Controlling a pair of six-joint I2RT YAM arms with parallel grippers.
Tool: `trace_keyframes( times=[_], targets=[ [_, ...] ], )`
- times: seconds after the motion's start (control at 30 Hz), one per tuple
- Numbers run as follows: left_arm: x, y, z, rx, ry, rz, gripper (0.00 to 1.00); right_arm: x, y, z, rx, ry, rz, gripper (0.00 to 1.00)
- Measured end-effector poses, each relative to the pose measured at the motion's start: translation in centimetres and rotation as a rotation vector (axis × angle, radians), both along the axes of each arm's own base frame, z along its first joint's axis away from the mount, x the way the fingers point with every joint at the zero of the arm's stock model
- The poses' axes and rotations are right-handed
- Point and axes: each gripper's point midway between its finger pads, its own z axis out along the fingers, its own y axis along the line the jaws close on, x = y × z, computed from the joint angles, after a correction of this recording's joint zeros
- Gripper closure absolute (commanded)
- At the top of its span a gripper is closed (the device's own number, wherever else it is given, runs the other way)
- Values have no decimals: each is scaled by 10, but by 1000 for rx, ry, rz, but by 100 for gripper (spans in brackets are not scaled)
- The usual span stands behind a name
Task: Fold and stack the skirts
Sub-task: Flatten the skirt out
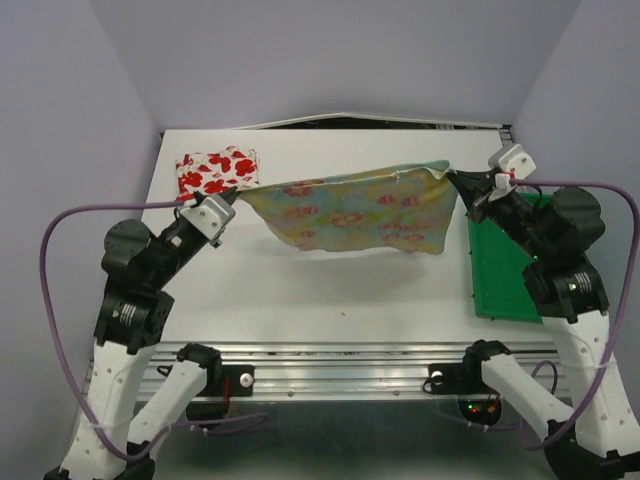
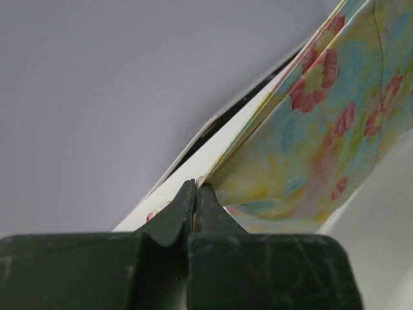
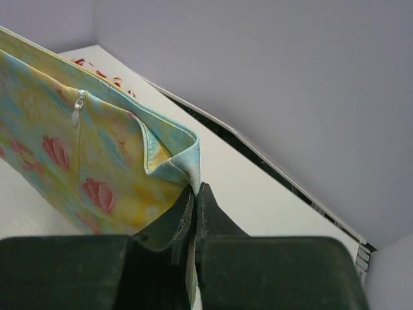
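Wide white table (image 1: 330, 300) fills the shot, and above it the pale yellow skirt (image 1: 350, 215) hangs stretched like a banner, one top corner pinched at each end. It's pulled taut, I'd say, so it can be laid down flat for folding. Over at the right edge sits the green tray (image 1: 498, 275), partly covered by the right arm. Far left corner, the red-flower skirt (image 1: 217, 172) lies in a compact bundle. It looks folded already and is the likely base of the stack, though how many layers I can't tell. Now the left gripper (image 1: 235, 196): jaws clamped tight on the skirt's left corner. The right gripper (image 1: 460, 180) is likewise nipped shut on the other corner, just by the waistband. A small zip (image 3: 77, 106) shows in the right wrist view. Whether the lower hem clears the table is hard to judge, and the surface under it is hidden
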Motion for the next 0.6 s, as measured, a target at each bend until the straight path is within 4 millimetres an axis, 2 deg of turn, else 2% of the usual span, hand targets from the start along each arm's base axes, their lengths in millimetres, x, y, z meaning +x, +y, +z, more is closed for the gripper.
trace_keyframes(
  times=[0.1,0.17,0.27,0.37,0.5,0.53,0.6],
  targets=[
    [-29,2,10,-26,-28,-28,100,-24,2,9,22,-7,37,99],
    [-40,3,12,-36,-28,-40,100,-30,3,15,30,-10,48,99],
    [-39,3,3,-38,21,-38,100,-32,4,14,36,9,51,99],
    [-29,1,-12,-30,81,-28,100,-22,4,-3,34,55,40,99],
    [7,-5,-52,0,210,-1,100,23,7,-72,4,214,-6,99],
    [21,-7,-67,11,251,9,100,43,7,-101,-12,285,-30,99],
    [54,-12,-106,45,368,33,100,71,8,-144,-38,387,-64,99]
  ],
)
